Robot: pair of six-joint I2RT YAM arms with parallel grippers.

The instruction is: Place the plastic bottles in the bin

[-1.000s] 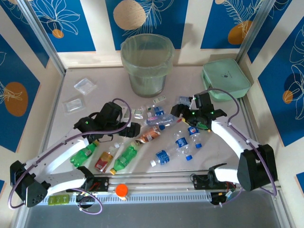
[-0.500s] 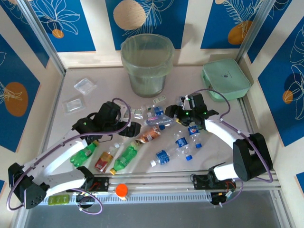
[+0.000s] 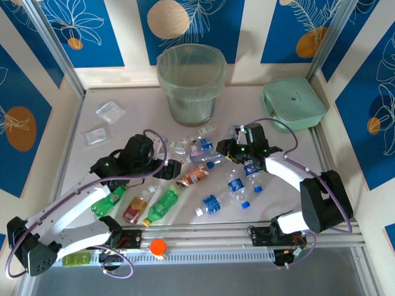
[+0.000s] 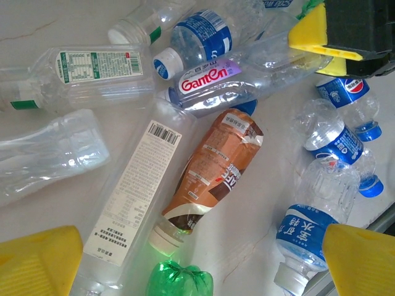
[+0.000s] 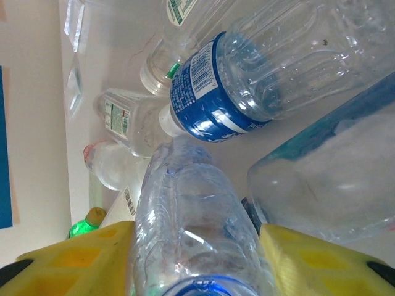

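— Right side?
— My right jaws pinch a clear ribbed plastic bottle (image 5: 191, 216), low over the pale counter (image 3: 139, 126), right of middle.
— Left?
— My left jaws spread wide above a brown-labelled plastic bottle (image 4: 213, 169) lying flat at mid-counter.
— Bin?
— Round pale green translucent wastebasket (image 3: 188, 102), far centre, well apart from both jaws.

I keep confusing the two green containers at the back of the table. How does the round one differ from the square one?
The bin is round; the box is square with rounded corners. The bin stands tall and open-topped, with a clear liner over its rim; the box is low and flat. The bin sits at the back centre, the box in the back right corner. Both are pale green.
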